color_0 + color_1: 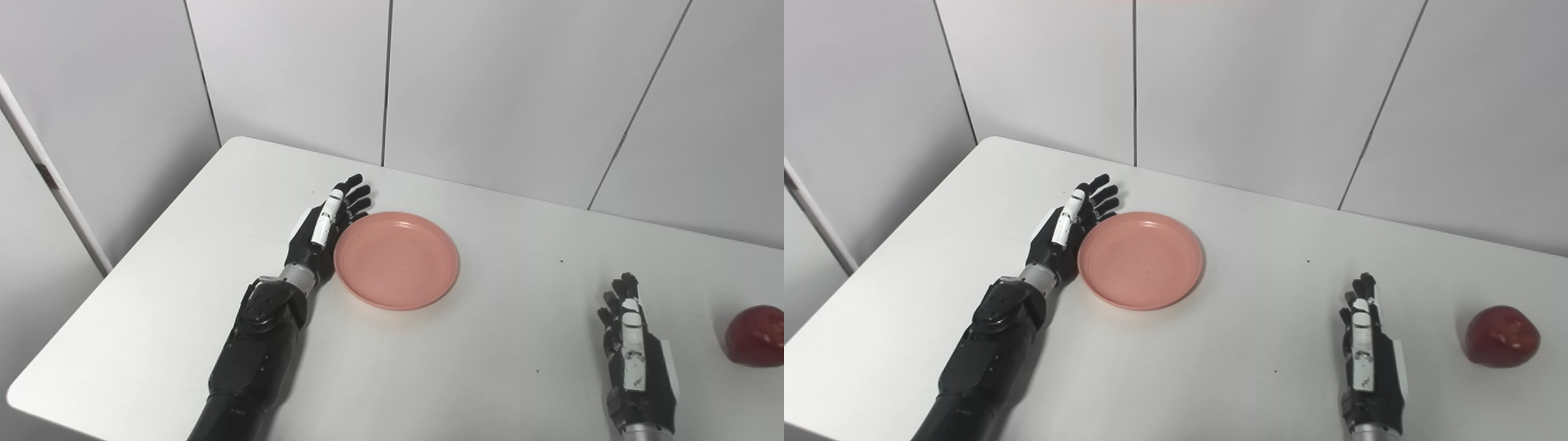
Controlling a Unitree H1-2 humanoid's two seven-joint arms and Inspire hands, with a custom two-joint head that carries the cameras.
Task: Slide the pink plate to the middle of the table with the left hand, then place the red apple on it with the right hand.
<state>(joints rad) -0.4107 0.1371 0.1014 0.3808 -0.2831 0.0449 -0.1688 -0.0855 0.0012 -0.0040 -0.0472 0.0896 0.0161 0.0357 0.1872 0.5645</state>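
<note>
The pink plate (397, 259) lies flat and empty on the white table (502, 355), left of the middle. My left hand (324, 229) stands on edge against the plate's left rim, open, with its fingers stretched toward the far wall. The red apple (1502, 336) rests near the table's right side. My right hand (1366, 349) lies open on the table near the front edge, to the left of the apple with a gap between them, holding nothing.
White wall panels (520, 86) rise right behind the table's far edge. The table's rounded left corner (18, 392) is well away from my left forearm (257, 349). Bare tabletop stretches between the plate and the right hand.
</note>
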